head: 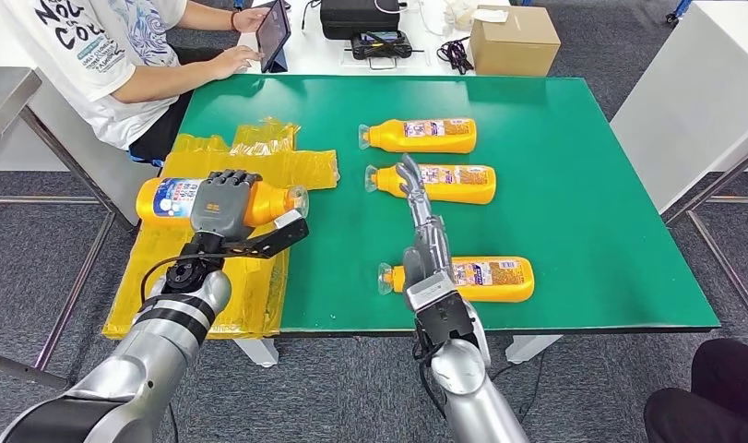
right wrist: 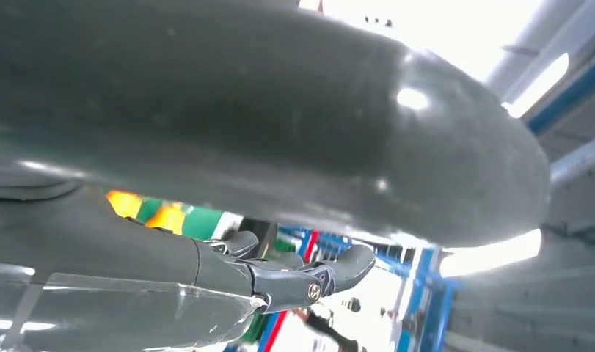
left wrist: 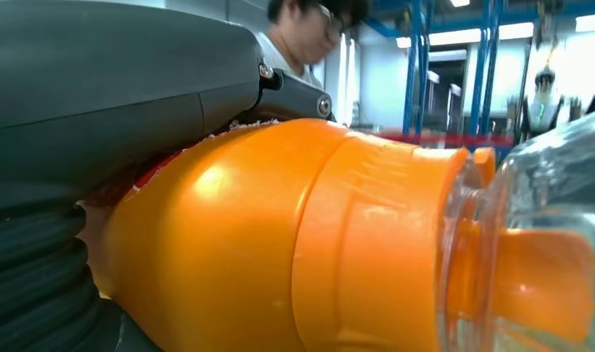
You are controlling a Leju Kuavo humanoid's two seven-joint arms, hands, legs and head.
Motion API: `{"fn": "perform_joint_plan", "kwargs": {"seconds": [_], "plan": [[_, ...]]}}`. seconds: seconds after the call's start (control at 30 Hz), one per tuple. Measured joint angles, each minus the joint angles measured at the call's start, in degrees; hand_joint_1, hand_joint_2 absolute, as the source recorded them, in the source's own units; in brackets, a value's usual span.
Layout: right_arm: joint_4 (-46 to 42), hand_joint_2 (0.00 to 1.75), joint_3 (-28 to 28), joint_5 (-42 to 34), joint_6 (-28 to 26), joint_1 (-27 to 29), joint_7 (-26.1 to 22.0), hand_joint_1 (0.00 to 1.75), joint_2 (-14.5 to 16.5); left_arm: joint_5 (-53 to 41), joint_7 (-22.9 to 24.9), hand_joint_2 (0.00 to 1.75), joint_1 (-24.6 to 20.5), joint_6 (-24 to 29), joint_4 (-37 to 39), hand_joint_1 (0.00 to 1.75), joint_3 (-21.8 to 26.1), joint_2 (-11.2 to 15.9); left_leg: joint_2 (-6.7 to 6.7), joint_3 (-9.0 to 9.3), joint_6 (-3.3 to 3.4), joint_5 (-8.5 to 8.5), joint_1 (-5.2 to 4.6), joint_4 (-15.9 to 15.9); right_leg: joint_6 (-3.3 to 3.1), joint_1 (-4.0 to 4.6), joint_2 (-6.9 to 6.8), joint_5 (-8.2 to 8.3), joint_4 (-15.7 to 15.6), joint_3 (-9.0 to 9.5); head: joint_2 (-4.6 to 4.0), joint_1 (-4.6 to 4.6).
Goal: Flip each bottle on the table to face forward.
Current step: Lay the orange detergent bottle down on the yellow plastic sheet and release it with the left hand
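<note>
Orange bottle (head: 181, 199) sits in the left hand (head: 224, 205), fingers wrapped over its body, held above the yellow bags (head: 224, 166) at the table's left end, likely mid-turn to face forward. Right hand (head: 423, 210) reaches flat, fingers extended, over the middle bottle (head: 453, 183), holding nothing. Two more bottles lie on the green.
</note>
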Motion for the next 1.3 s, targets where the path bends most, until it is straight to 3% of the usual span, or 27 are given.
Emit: {"fn": "perform_joint_plan", "kwargs": {"seconds": [0.33, 0.73, 1.3], "plan": [[4.2, 0.00, 3.7, 0.8, 1.5, -1.3, 0.5, 0.00, 0.0, 2.5, -0.2, 1.75, -2.6, -4.1, 6.2, 1.75, -3.7, 3.2, -0.02, -0.02, 0.00, 0.00, 0.01, 0.0, 0.00, 0.01, -0.01, 0.00, 0.0, -0.03, 0.00, -0.01], [5.9, 0.00, 5.0, 0.8, 1.6, -1.4, 0.5, 0.00, 0.0, 4.2, -0.6, 1.75, -2.6, -5.3, 8.5, 1.75, -3.8, 4.3, -0.02, -0.02, 0.00, 0.00, 0.01, 0.0, 0.00, 0.00, -0.01, 0.00, 0.0, -0.02, 0.00, 0.01], [8.0, 0.00, 6.5, 1.0, 2.3, -1.4, 0.5, 0.00, 0.1, 10.0, -0.8, 1.75, -1.6, -11.2, 11.2, 1.75, -1.9, 6.3, -0.03, -0.02, -0.01, 0.00, 0.01, 0.0, 0.00, 0.00, -0.01, -0.01, 0.0, -0.03, 0.00, 0.00]]}}
